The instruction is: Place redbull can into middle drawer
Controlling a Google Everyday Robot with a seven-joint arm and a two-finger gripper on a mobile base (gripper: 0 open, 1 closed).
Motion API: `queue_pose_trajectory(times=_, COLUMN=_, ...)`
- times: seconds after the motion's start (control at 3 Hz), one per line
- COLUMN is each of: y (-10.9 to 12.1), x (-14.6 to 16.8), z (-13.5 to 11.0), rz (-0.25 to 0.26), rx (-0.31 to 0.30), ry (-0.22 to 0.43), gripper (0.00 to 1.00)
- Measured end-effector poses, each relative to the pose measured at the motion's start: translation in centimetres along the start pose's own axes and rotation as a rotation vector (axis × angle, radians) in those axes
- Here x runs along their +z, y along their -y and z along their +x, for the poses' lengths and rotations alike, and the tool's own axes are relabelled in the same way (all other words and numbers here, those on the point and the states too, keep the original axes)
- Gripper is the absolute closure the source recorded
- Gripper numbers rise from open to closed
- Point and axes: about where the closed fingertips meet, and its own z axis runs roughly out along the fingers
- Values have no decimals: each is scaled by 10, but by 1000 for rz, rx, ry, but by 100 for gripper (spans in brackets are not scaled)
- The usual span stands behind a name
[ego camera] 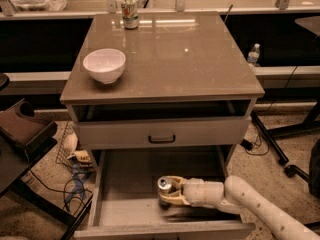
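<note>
The redbull can [164, 188] stands upright inside the open middle drawer [125, 194], its shiny silver top showing and its base at or near the pale floor. My gripper [168, 191] reaches in from the right on a white arm, and its fingers are opening around the can's body. The drawer is pulled far out below the shut drawer front with the black bar handle [161, 139].
A white bowl [104, 65] sits on the left of the cabinet top [200, 59]. A green-white-red can [130, 12] stands at its back edge. A water bottle [253, 55] is behind at right. Cables and clutter [75, 164] lie on the floor at left.
</note>
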Motion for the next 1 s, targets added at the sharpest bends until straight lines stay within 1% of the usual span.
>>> queue_pose_trajectory(times=0.67, y=-2, x=4, z=-1, rz=-7, rx=1, ry=3, gripper=12)
queue_pose_trajectory(times=1.0, y=-2, x=5, z=-1, rz=-11, rx=1, ry=5, gripper=0)
